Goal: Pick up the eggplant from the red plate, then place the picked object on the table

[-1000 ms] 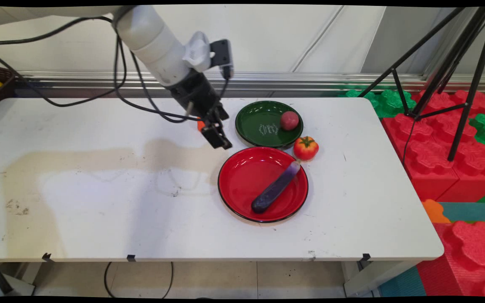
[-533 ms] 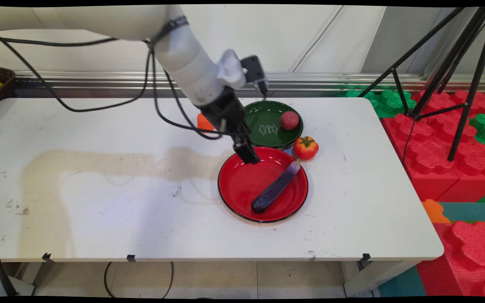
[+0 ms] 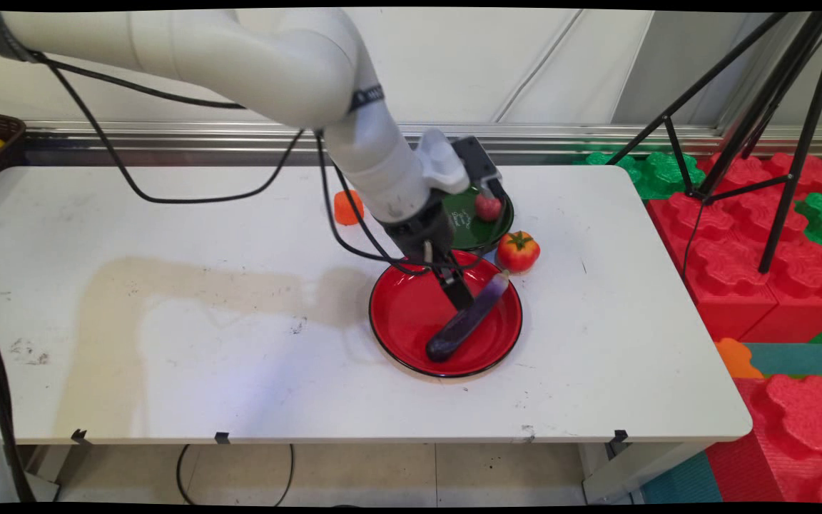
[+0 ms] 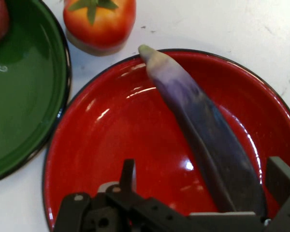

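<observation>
My claw (image 4: 203,186) hangs low over the red plate (image 3: 404,314), fingers spread apart, one on each side of the purple eggplant (image 3: 468,318) without gripping it. The eggplant lies diagonally in the plate, its pale tip at the rim nearest the tomato (image 3: 519,250). Just beyond sits the green plate (image 4: 24,96) holding a reddish ball (image 3: 487,207). An orange piece (image 3: 347,207) rests on the desk (image 3: 168,343).
</observation>
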Action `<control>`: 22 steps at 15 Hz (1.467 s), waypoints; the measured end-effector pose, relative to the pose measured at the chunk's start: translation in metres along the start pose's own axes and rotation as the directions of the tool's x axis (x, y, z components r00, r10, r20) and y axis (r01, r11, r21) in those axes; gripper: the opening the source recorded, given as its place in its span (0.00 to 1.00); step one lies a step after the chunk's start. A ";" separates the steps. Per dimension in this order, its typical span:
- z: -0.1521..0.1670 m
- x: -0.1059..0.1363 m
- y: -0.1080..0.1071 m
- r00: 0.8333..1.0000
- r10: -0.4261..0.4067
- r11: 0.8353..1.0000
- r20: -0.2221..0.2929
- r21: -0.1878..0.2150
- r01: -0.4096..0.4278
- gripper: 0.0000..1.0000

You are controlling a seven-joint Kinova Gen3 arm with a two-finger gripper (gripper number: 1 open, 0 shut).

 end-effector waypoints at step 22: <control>0.073 0.008 0.044 0.986 -0.158 0.985 0.054 0.076 0.154 0.00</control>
